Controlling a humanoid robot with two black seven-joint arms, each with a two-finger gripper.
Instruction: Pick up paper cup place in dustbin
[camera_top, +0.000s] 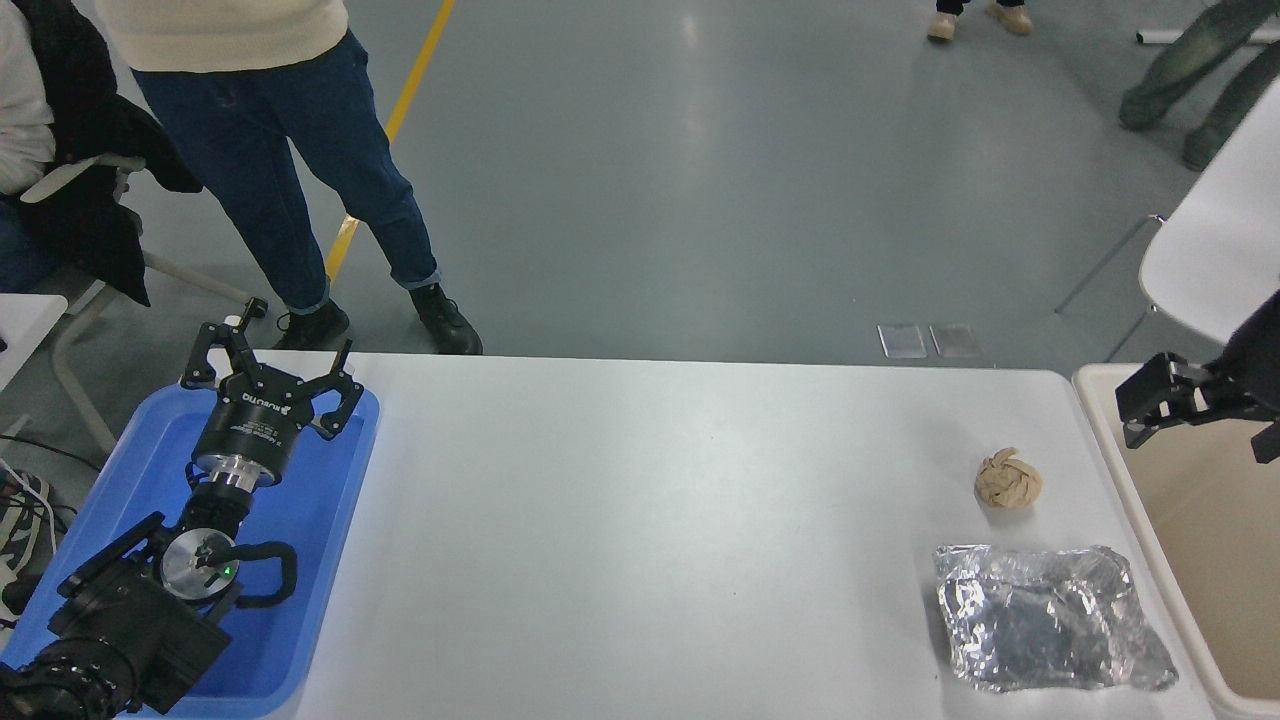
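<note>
The paper cup is not in view anywhere on the table. The beige dustbin (1155, 530) stands at the table's right end, cut off by the picture's right edge; the part of its inside that shows holds nothing. My right gripper (1135, 410) reaches in from the right edge and hangs above the dustbin's left rim, with nothing visible in it. My left gripper (268, 375) is parked open over the blue tray (330, 540) at the lower left.
A crumpled brown paper ball (1008, 478) and a crinkled silver foil sheet (1050, 618) lie on the table beside the dustbin. A person in jeans (290, 150) stands at the far left corner. A white chair (1210, 260) stands behind the dustbin.
</note>
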